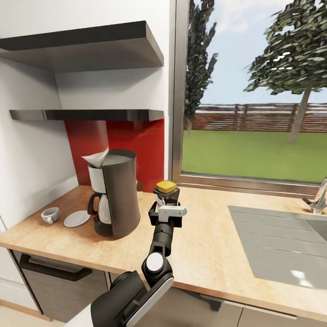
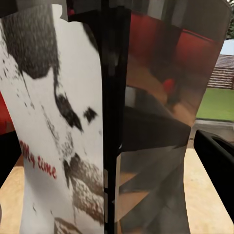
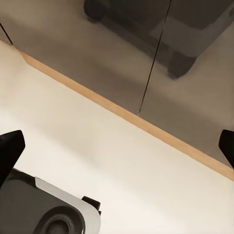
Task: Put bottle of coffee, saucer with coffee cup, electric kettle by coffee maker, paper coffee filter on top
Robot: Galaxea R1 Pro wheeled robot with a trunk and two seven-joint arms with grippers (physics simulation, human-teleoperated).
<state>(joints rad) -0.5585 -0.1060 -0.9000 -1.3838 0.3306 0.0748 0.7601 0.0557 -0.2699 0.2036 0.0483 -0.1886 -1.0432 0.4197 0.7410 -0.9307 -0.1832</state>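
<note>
1. gripping the dark yellow-capped bottle of coffee (image 1: 166, 190), the left gripper (image 1: 167, 210) holds it just above the wooden countertop (image 1: 209, 250), jaws clamped on its sides.
2. beside it: grey coffee maker (image 1: 116, 195) topped by a white paper filter (image 1: 96, 157), then white saucer (image 1: 76, 218) and cup (image 1: 50, 215).
3. right gripper (image 3: 117, 146) spread wide over floor.

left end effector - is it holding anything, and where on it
Yes: the left end effector is closed around the body of the bottle of coffee, below its yellow lid, with the bottle upright beside the coffee maker.

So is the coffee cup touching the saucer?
Apart. The head view shows bare countertop between the coffee cup and the saucer beside it.
</note>
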